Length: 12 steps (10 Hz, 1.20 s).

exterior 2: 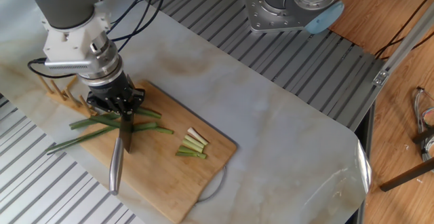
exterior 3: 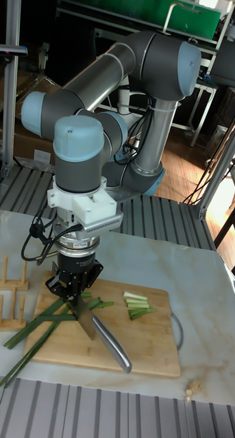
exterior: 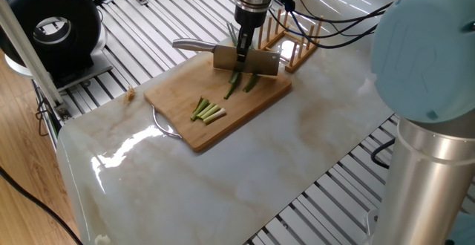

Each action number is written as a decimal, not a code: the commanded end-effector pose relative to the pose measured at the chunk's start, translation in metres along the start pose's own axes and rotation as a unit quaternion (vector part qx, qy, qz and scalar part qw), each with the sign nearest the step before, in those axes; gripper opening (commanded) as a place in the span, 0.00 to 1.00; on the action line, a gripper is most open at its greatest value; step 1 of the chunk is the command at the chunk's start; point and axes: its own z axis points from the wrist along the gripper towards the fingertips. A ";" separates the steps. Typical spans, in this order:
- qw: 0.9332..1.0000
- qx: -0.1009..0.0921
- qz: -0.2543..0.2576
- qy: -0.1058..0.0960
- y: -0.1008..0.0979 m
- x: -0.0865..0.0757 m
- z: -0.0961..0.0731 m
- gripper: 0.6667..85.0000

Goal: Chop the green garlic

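Observation:
Long green garlic stalks (exterior 2: 87,133) lie across the far end of a bamboo cutting board (exterior 2: 163,183), their leaves hanging off its edge. Several short cut pieces (exterior: 208,111) (exterior 2: 192,146) (exterior 3: 136,304) lie near the board's middle. My gripper (exterior: 243,50) (exterior 2: 124,113) (exterior 3: 71,293) points straight down, shut on a knife (exterior 2: 125,137). The blade (exterior: 252,61) stands edge-down across the stalks (exterior: 239,83) (exterior 3: 42,328). The steel handle (exterior: 191,45) (exterior 3: 114,352) sticks out sideways.
A wooden peg rack (exterior: 293,41) (exterior 2: 57,88) (exterior 3: 7,287) stands just beyond the board, close to the gripper. A black round device (exterior: 52,26) sits on the slatted frame. The marble tabletop (exterior: 223,178) ends at slatted metal edges.

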 end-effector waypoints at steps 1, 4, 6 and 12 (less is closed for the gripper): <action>1.000 -0.006 0.005 -0.010 0.002 -0.006 0.001 0.01; 1.000 -0.011 -0.002 -0.008 -0.002 0.001 -0.010 0.01; 1.000 -0.013 -0.001 -0.013 -0.001 -0.004 -0.005 0.01; 1.000 -0.019 0.000 -0.010 -0.003 -0.004 -0.002 0.01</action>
